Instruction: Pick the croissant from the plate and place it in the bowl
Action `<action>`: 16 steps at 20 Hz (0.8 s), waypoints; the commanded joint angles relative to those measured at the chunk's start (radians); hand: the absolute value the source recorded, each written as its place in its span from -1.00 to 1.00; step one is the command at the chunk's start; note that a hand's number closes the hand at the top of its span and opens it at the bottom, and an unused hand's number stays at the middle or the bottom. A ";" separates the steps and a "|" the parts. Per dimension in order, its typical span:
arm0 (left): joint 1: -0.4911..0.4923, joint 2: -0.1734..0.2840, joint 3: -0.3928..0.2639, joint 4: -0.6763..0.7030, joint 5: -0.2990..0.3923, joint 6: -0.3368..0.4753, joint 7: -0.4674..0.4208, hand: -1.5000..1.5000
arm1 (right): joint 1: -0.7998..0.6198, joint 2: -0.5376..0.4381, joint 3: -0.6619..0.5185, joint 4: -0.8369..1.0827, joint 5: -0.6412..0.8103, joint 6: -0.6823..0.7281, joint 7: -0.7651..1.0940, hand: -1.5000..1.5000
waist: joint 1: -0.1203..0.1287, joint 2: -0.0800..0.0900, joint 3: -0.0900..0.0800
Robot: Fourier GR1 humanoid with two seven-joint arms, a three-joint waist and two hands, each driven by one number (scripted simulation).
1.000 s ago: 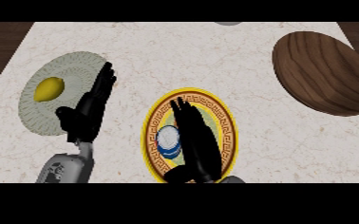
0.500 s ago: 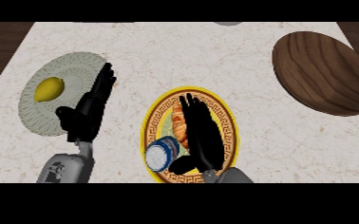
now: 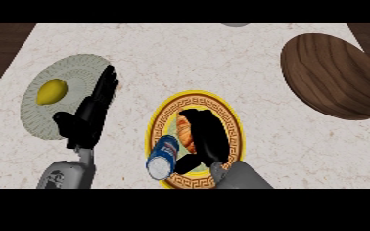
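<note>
Head view shows the right hand (image 3: 206, 139) lower on the gold-rimmed patterned plate (image 3: 230, 122) than half a second ago, fingers now curling over the golden-brown croissant (image 3: 185, 131). A blue-and-white cylindrical can (image 3: 162, 157) lies beside it. Left hand (image 3: 90, 115) stays open, fingers straight, beside the yellow lemon (image 3: 52, 91). Dark wooden bowl (image 3: 329, 76) sits well apart on the marble counter (image 3: 217, 63).

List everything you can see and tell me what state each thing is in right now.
Croissant: on the patterned plate, partly under the right hand.
Can: lying on its side on the same plate, beside the croissant.
Patterned plate: holds croissant and can.
Wooden bowl: nothing seen in it.
Lemon: on the pale plate.
Right hand: curled over the croissant.
Left hand: open, resting.
</note>
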 commanded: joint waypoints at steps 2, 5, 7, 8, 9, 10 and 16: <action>0.009 0.003 0.014 0.029 0.004 -0.021 -0.055 0.00 | -0.011 0.015 0.074 0.082 0.061 0.050 -0.030 1.00 | 0.002 0.008 0.000; -0.008 -0.027 -0.009 0.016 -0.030 0.012 -0.032 0.00 | -0.115 0.015 0.040 0.147 -0.044 0.036 -0.062 1.00 | 0.008 0.009 0.001; -0.032 0.013 0.041 0.042 -0.006 -0.014 -0.025 0.00 | -0.050 0.015 -0.006 0.076 -0.079 -0.024 -0.052 1.00 | 0.001 0.008 0.001; 0.025 -0.018 -0.010 -0.014 -0.016 -0.001 -0.003 0.00 | -0.004 0.003 -0.113 0.057 -0.099 -0.086 -0.084 1.00 | -0.002 0.007 0.002; -0.004 0.013 0.021 -0.022 0.003 -0.017 0.019 0.00 | -0.027 0.015 -0.181 0.047 -0.151 -0.093 -0.056 1.00 | -0.001 0.008 0.002; -0.004 -0.002 0.018 0.007 -0.008 -0.002 -0.006 0.00 | -0.052 0.016 -0.250 0.020 -0.194 -0.133 -0.023 1.00 | -0.007 0.011 0.002; -0.014 -0.026 0.000 0.056 -0.035 0.010 -0.044 0.00 | -0.143 0.016 -0.482 0.075 -0.369 -0.248 -0.119 1.00 | 0.002 0.013 0.002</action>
